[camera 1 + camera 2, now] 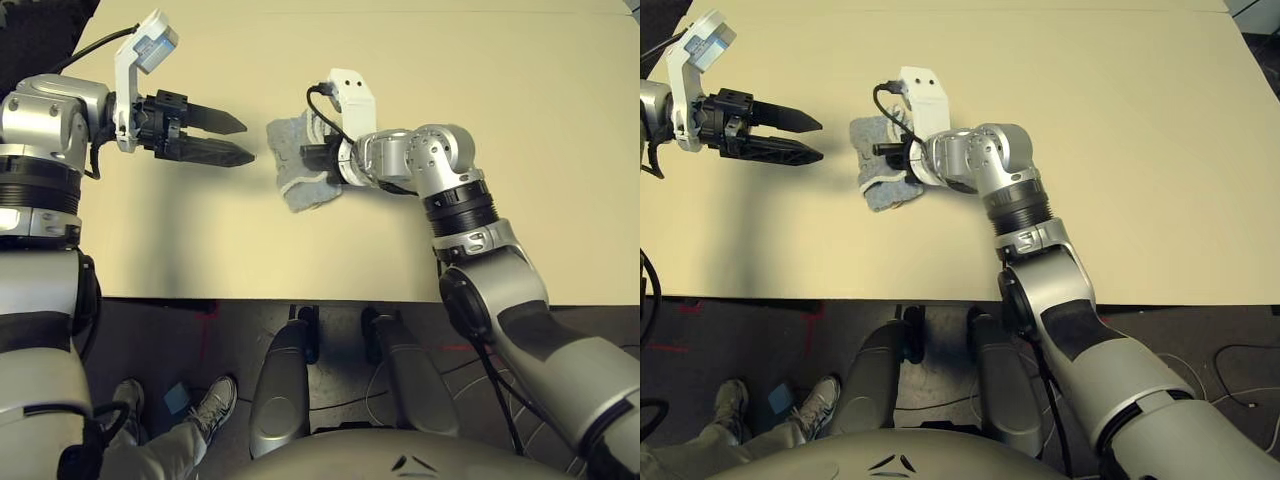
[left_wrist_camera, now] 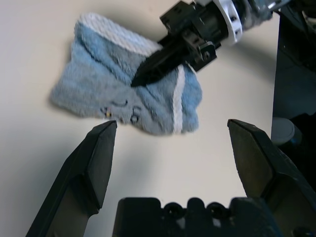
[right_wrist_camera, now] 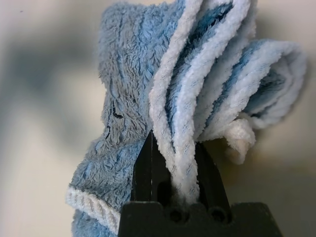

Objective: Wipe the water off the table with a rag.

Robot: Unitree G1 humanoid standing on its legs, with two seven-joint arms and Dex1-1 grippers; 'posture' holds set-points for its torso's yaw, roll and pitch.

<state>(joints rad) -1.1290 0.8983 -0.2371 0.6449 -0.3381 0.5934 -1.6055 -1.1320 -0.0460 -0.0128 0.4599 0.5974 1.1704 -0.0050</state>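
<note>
Left eye view: my right tool (image 1: 312, 157) is clenched on the rag (image 1: 298, 165), pinching a bunched fold of its white-edged border, as my right wrist view confirms. The rag lies on the surface (image 1: 520, 90) near its middle, well in from the near edge, the free part spread away from my right tool toward my left side. My left tool (image 1: 228, 139) hovers just beside it, released, jaws apart and pointing at the rag. I cannot make out any wet spots, so which way to drag is unclear. The right arm owns the wipe; the left tool stands in a leftward stroke's path.
</note>
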